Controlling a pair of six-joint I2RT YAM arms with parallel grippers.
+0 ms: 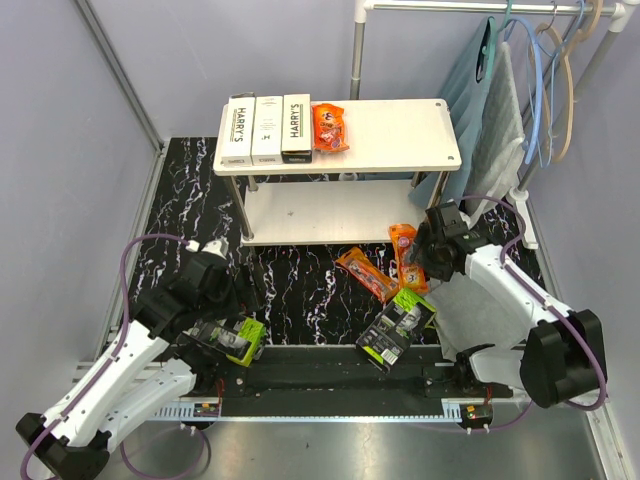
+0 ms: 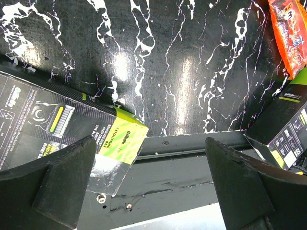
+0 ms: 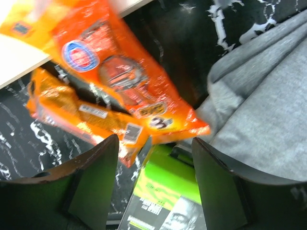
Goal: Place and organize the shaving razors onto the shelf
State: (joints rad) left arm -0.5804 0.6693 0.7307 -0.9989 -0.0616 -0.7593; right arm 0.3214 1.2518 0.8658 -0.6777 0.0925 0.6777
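The nearest orange pack (image 1: 405,258) is found just ahead of the released, empty right end effector (image 3: 154,141), its long axis directed towards the shelf (image 1: 400,130).

Left pincer (image 2: 151,165) spread wide and angled down, right pincer (image 3: 153,165) likewise parted

Pale lilac walls (image 1: 150,60) enclose a black, white-veined marble-look tabletop (image 1: 300,290). Beyond the right gripper (image 1: 420,252), a metal clothes rail (image 1: 357,50) holds hangers (image 1: 543,100) and, seemingly, grey-blue cloth (image 1: 505,140).
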